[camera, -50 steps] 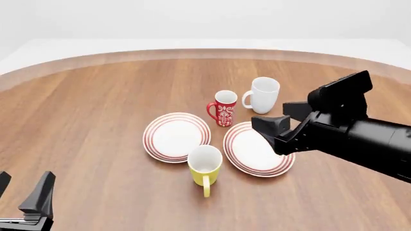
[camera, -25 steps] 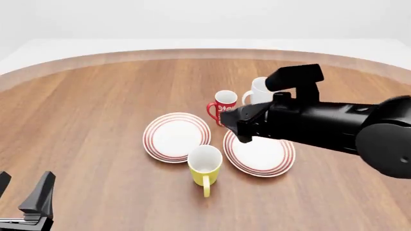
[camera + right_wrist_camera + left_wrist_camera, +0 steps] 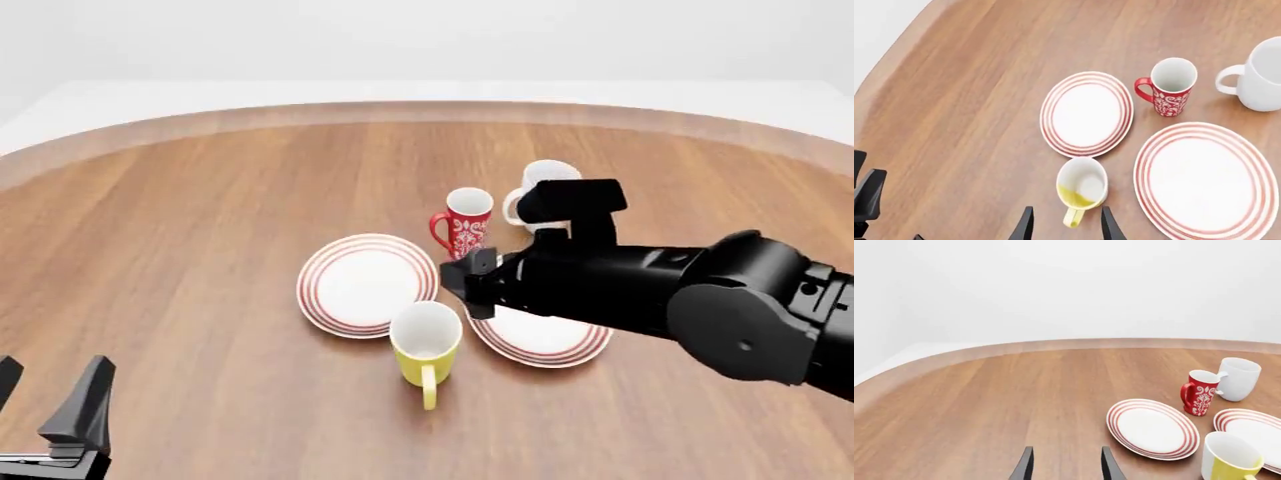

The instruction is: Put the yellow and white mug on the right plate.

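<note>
Yellow and white mug (image 3: 426,343): upright, unlabelled | right gripper (image 3: 470,283) fingers parted, empty | left gripper (image 3: 1065,467) fingers parted, empty

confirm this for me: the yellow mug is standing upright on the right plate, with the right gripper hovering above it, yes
Not quite. The yellow and white mug stands upright on the table, in front of the gap between the two plates, not on the right plate. The right wrist view shows it clear of that plate's rim. The right gripper does hover above it.
</note>
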